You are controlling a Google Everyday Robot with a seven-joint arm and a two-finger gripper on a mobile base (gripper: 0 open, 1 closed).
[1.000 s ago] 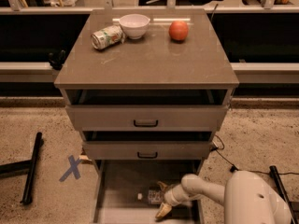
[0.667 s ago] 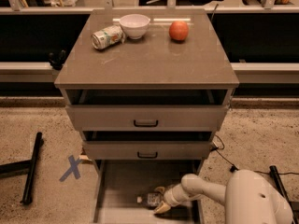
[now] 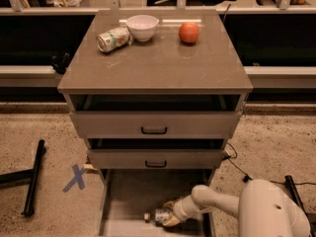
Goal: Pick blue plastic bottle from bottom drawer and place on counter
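One blue plastic bottle [image 3: 157,216] lies on its side on the floor of the bottom drawer [image 3: 127,196], white cap pointing away from the jaws, to the left in the view. One gripper [image 3: 168,214] reaches into the drawer from the right on a pale arm [image 3: 219,205]. Its jaws are pinching the bottle's body, one finger on the far side and one on the near side. The bottom drawer is pulled out and holds the bottle alone.

Three drawers in all. Above the jaws in the view are the middle drawer [image 3: 155,158] and the top drawer [image 3: 154,124], each with one black handle and each pulled out slightly; their contents are hidden.

Well above the jaws, the worktop [image 3: 158,65] carries three things:
- one dented can [image 3: 112,38] on its side, up and to the left of the jaws;
- one white bowl [image 3: 142,26] just right of the can, its inside visible;
- one orange-red round fruit [image 3: 189,32], up and slightly right of the jaws.

On the floor, left of the jaws, one blue tape cross [image 3: 76,177].
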